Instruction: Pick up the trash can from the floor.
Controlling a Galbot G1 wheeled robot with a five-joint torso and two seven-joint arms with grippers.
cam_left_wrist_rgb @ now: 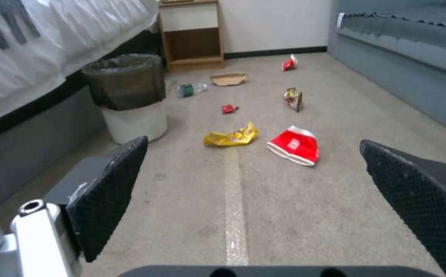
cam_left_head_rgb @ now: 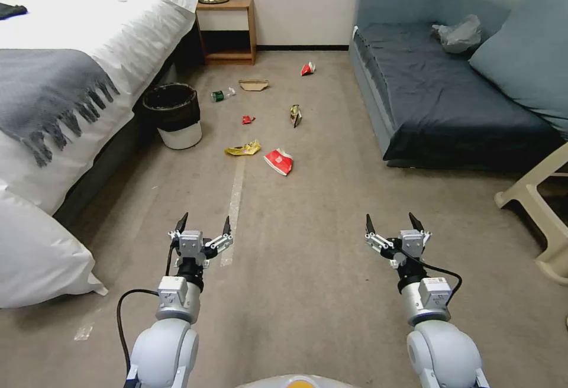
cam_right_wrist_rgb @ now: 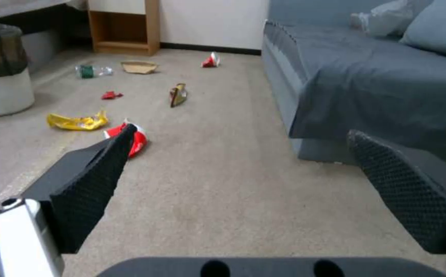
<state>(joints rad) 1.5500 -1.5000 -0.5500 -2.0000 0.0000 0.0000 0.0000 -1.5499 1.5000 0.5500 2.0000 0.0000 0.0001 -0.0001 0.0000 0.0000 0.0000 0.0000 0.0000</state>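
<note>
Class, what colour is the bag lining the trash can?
Black, over a white trash can; clearest in the left wrist view.

The trash can (cam_left_head_rgb: 173, 116) stood on the floor (cam_left_head_rgb: 307, 246) against the bed's (cam_left_head_rgb: 71, 68) side, left of the tape strip (cam_left_head_rgb: 235, 199). Scattered litter (cam_left_head_rgb: 278, 161) lay to its right, between bed and sofa (cam_left_head_rgb: 438, 92). A nightstand (cam_left_head_rgb: 228, 30) stood behind, at the wall. Both grippers hung nearer, apart from everything: left gripper (cam_left_head_rgb: 203, 226) beside the strip, right gripper (cam_left_head_rgb: 394, 225) further right.

Bedroom — white-sheeted bed (cam_left_head_rgb: 89, 27), wooden nightstand (cam_left_head_rgb: 228, 30), blue-grey sofa (cam_left_head_rgb: 438, 80), carpeted floor (cam_left_head_rgb: 307, 246) — hotel-like
</note>
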